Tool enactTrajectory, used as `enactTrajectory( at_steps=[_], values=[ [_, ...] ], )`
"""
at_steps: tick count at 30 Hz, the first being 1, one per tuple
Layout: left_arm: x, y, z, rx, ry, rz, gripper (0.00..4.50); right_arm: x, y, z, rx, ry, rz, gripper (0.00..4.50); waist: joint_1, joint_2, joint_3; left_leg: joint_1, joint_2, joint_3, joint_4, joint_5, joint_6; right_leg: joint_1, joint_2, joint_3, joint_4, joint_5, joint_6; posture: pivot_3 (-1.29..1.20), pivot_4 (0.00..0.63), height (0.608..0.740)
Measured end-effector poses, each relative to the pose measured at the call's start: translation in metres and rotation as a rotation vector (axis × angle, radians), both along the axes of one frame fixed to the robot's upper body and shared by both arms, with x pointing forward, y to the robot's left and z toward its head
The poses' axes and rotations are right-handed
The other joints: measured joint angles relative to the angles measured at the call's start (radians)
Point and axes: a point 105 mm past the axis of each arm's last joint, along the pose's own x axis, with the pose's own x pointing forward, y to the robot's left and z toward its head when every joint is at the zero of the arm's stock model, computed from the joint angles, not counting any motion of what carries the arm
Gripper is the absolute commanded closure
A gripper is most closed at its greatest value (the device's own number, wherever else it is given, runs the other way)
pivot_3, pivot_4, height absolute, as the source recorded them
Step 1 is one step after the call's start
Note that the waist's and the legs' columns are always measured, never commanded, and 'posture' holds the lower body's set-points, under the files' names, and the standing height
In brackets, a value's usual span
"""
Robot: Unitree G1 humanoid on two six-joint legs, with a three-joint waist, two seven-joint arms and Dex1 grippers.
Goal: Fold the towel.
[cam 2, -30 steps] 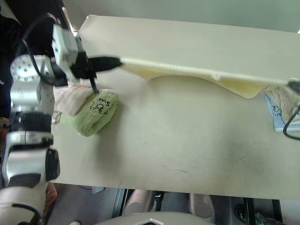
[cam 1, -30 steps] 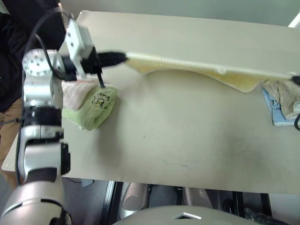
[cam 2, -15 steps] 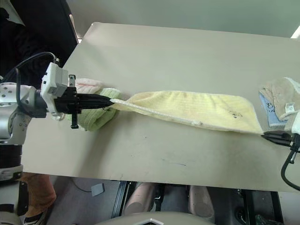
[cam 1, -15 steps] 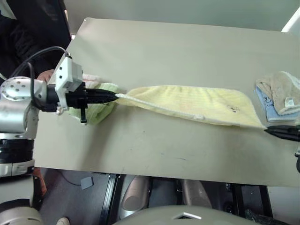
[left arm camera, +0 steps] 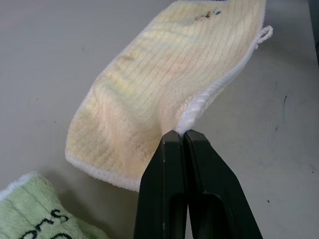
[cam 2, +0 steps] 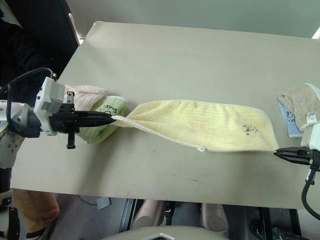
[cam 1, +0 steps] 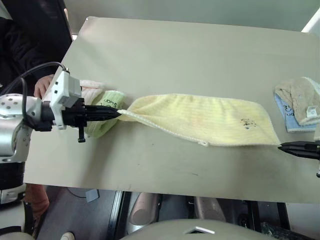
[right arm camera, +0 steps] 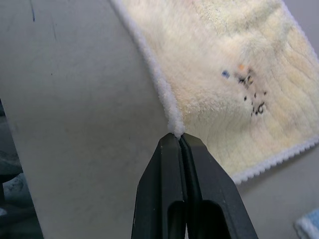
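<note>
Now that both arms have drawn the towel (cam 1: 200, 117) down flat, it lies between the left gripper (cam 1: 119, 113) and right gripper (cam 1: 281, 146), each pinching a near corner; the fold is still to come

— Any lettering that can be read here?

— Black handwriting on the green towel (cam 2: 102, 120) at the left of the counter (cam 2: 200, 65). In the left wrist view the letters "ors" show on it, cut off at the edge; from the head cameras the writing shows but cannot be made out.

— And on the yellow towel (cam 1: 210, 120)?

— A small dark printed mark with tiny blue and orange dots near its right end (right arm camera: 246, 89); it is too small to read as words.

— The cloths at the far right?

— The blue cloth (cam 1: 289, 111) bears a dark drawn mark, and the beige cloth (cam 1: 302, 97) carries a small white tag (cam 1: 313, 111). Neither is legible.
</note>
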Motion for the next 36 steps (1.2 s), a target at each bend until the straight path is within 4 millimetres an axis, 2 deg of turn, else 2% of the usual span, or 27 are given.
enactTrajectory(
  at_steps=[3,5,7,12,18,21,27,28,30,31,36],
  values=[
    [0.015,-0.006,-0.001,-0.019,-0.035,0.032,4.5,0.033,-0.002,0.009,-0.032,-0.137,-0.021,4.48,-0.001,0.0,0.0,0.001,-0.001,0.0,0.0,0.0,0.001,0.001,-0.001,0.001,0.0,0.003,-0.002,0.0,0.15,0.739],
    [0.028,-0.007,-0.005,-0.009,-0.062,0.074,4.5,0.049,-0.005,0.008,-0.061,-0.174,-0.031,4.48,0.0,0.0,0.0,0.002,-0.001,0.0,0.001,0.0,0.005,0.001,-0.001,0.0,0.002,0.004,-0.002,0.0,0.15,0.739],
    [0.049,-0.004,-0.009,0.036,-0.119,0.144,4.5,0.069,-0.009,0.006,-0.093,-0.215,-0.044,4.48,0.001,0.0,0.0,0.003,0.0,-0.001,0.0,0.004,0.015,0.001,-0.001,0.0,0.003,0.006,-0.003,0.0,0.15,0.739],
    [0.09,-0.002,-0.027,0.157,-0.219,0.263,4.5,0.106,-0.018,0.0,-0.176,-0.284,-0.072,4.48,0.002,0.0,0.0,0.003,0.0,-0.001,0.0,0.01,0.019,0.001,-0.001,0.0,0.004,0.012,-0.003,0.0,0.15,0.739],
    [0.114,-0.008,-0.042,0.246,-0.291,0.296,4.5,0.129,-0.021,-0.012,-0.236,-0.318,-0.082,4.48,0.002,0.0,0.0,0.002,-0.001,-0.001,-0.001,0.01,0.02,0.0,-0.001,0.0,0.001,0.014,-0.001,0.0,0.15,0.739],
    [0.125,-0.014,-0.047,0.284,-0.325,0.307,4.5,0.142,-0.021,-0.018,-0.259,-0.353,-0.111,4.48,0.004,0.0,0.0,0.002,-0.001,-0.001,-0.001,0.01,0.02,0.0,-0.001,0.0,0.0,0.02,0.007,0.0,0.15,0.739],
    [0.135,-0.021,-0.06,0.328,-0.344,0.307,4.5,0.158,-0.024,-0.026,-0.307,-0.403,-0.15,4.48,0.007,0.001,0.0,0.001,-0.001,-0.001,-0.002,0.009,0.019,-0.001,-0.001,0.0,0.0,0.021,0.006,0.0,0.15,0.739],
    [0.136,-0.022,-0.062,0.335,-0.345,0.302,4.27,0.161,-0.024,-0.025,-0.316,-0.418,-0.153,4.5,0.007,0.001,0.0,0.001,-0.001,-0.001,-0.002,0.009,0.019,-0.001,-0.001,0.0,0.0,0.021,0.006,0.0,0.15,0.739],
    [0.137,-0.023,-0.063,0.335,-0.345,0.298,3.84,0.163,-0.026,-0.026,-0.328,-0.428,-0.159,4.08,0.008,0.0,0.0,0.001,-0.001,-0.001,-0.002,0.009,0.018,-0.001,-0.001,-0.001,0.0,0.021,0.005,0.0,0.15,0.739],
    [0.137,-0.022,-0.064,0.335,-0.342,0.299,3.45,0.163,-0.027,-0.028,-0.333,-0.427,-0.161,3.84,0.008,0.001,0.0,0.001,-0.001,-0.001,-0.002,0.009,0.018,-0.001,-0.001,-0.001,0.0,0.021,0.005,0.0,0.15,0.739],
    [0.137,-0.019,-0.068,0.333,-0.325,0.31,1.72,0.164,-0.029,-0.029,-0.336,-0.441,-0.174,2.13,0.008,0.0,0.0,0.001,-0.001,-0.001,-0.002,0.008,0.017,-0.002,-0.001,-0.001,0.0,0.021,0.005,0.0,0.15,0.739]
  ],
)
